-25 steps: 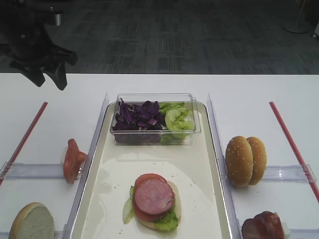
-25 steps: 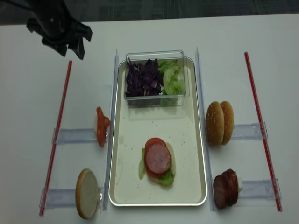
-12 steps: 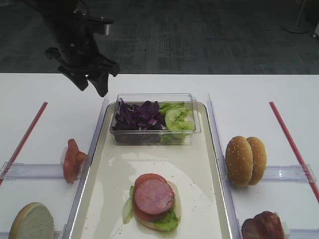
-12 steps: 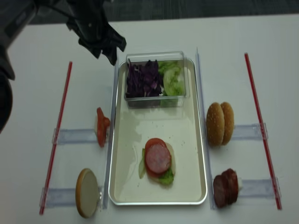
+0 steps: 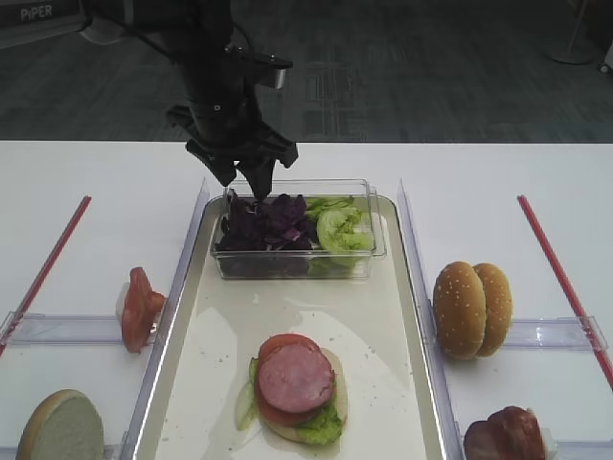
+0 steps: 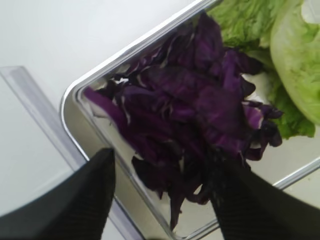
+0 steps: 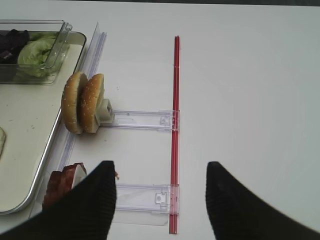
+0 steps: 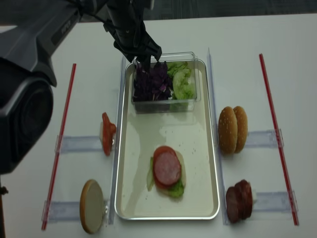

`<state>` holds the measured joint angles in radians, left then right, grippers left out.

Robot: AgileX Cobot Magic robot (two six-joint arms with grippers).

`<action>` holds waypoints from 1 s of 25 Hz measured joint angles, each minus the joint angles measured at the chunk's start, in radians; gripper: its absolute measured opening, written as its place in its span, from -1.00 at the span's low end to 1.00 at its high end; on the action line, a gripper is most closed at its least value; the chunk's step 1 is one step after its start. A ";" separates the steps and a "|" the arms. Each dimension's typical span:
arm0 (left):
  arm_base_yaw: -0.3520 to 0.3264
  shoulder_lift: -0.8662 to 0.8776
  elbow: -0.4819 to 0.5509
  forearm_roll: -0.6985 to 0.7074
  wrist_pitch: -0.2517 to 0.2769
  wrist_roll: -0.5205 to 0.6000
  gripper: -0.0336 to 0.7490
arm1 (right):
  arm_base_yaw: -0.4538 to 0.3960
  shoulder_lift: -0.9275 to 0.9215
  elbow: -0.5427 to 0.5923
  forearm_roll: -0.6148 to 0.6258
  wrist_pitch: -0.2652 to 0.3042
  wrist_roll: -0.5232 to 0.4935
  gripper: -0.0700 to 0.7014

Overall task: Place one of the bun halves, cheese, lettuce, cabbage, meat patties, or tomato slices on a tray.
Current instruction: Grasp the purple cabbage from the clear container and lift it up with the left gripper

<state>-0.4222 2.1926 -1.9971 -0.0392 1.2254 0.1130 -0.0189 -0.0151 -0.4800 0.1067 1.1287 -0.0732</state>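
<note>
Left hand point(image 5: 247, 182) is held open, fingers pointed down, just above the cabbage point(image 5: 261, 222) in the clear box point(image 5: 369, 251) at the tray's point(image 5: 388, 335) far end.

**Left arm swings in over the salad box**

The left gripper point(image 5: 246, 180) has travelled from the upper left of the frame toward the centre, and now hangs with open jaws right above the cabbage point(image 5: 261, 222) at the clear box's point(image 5: 297, 263) left end.
</note>
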 joint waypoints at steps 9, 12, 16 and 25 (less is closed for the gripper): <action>-0.028 0.066 -0.037 -0.025 0.004 0.002 0.06 | 0.000 0.000 0.000 -0.003 0.000 0.007 0.30; -0.035 0.090 -0.039 -0.028 0.004 0.002 0.04 | 0.000 0.000 0.000 -0.003 0.000 0.008 0.30; -0.043 0.107 -0.039 -0.034 -0.002 0.002 0.02 | 0.000 0.000 0.000 -0.006 0.000 0.010 0.30; -0.045 0.121 -0.043 -0.042 -0.024 0.002 0.02 | 0.000 0.000 0.000 -0.013 0.000 0.022 0.30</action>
<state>-0.4673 2.3132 -2.0401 -0.0810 1.2017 0.1146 -0.0189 -0.0151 -0.4800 0.0936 1.1287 -0.0515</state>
